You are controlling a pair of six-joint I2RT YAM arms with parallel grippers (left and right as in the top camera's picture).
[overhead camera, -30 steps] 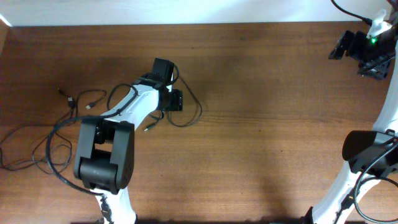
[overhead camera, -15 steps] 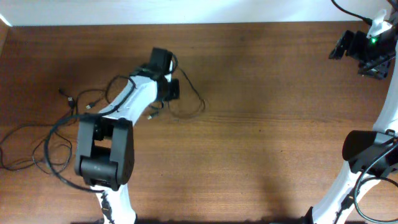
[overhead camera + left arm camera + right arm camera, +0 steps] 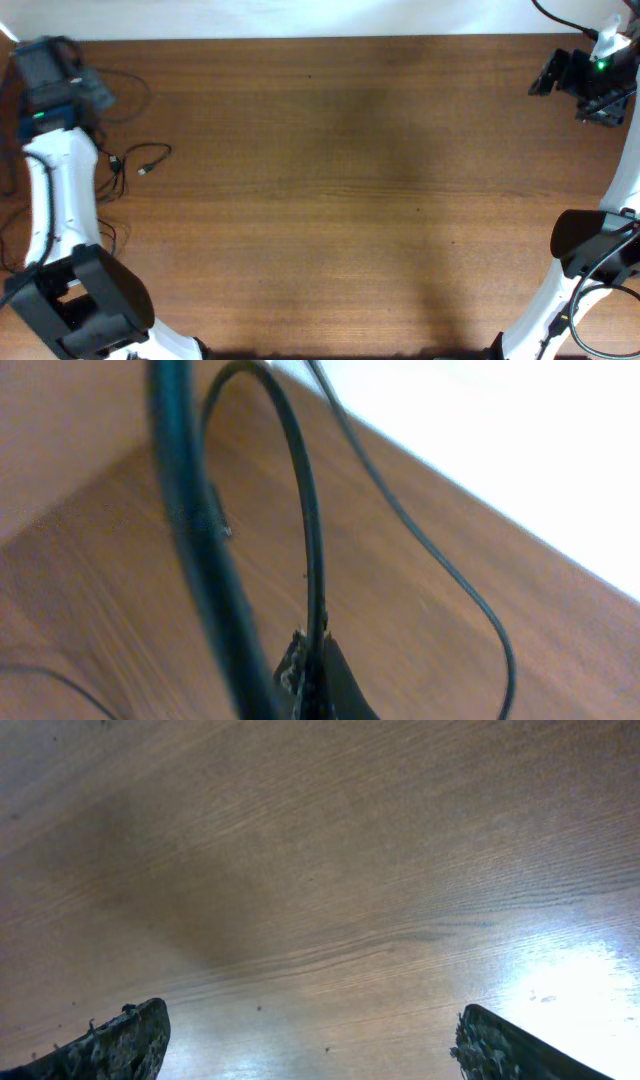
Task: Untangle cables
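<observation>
**A:** What sits closest in the left wrist view?

**B:** The left gripper [image 3: 312,678], its jaws pressed together on a thin black cable [image 3: 308,530]. The cable rises from the fingertips in a tall arch. A second thin strand [image 3: 440,565] bends away to the right, and I cannot tell whether it is the same cord. A thicker, blurred black cord [image 3: 190,550] hangs across the front. Behind it all lies the wooden table [image 3: 430,660].

**A:** And compared with a second ago?

**B:** Back then that gripper stood open over a loop of cable left of the table's middle. It has since closed. The left arm [image 3: 60,190] has swung to the far left corner and the loop has left the middle. The slack now curls just beside the gripper near the far edge.

**A:** What about the other cords?

**B:** Nearer the robot, loose cables [image 3: 8,240] trail along the left edge, partly under the arm. Farther out, a short cable [image 3: 152,150] with a small plug lies where it lay before, just right of the arm.

**A:** And the other side?

**B:** The right gripper [image 3: 310,1045] hangs at the far right corner, unmoved. Its fingers stand wide apart above the wood, well away from every cable.
</observation>
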